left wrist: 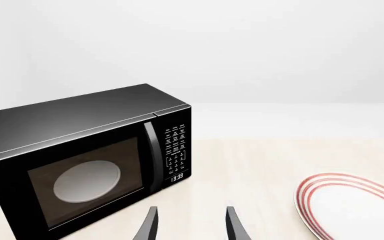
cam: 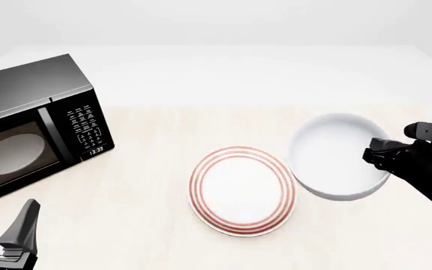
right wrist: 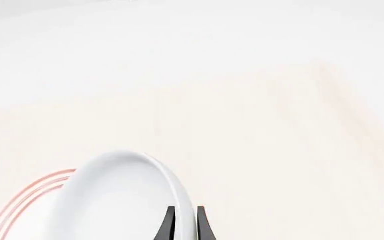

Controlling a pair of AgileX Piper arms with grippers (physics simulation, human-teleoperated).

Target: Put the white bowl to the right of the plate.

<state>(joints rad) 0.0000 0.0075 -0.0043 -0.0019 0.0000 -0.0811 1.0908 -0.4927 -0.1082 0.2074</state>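
Pale wooden table (cam: pixel 126 214) | black boxy microwave (cam: pixel 28 126) far left, display reads 13:33 | plain glossy white bowl (cam: pixel 328 154) just right of red-ringed flat plate (cam: pixel 242 190), rims overlapping | right gripper (right wrist: pixel 183 225) clenched on bowl's rim | left gripper (left wrist: pixel 190 222) released, near left

Bright, even, sharp renders with soft shadows, no glare
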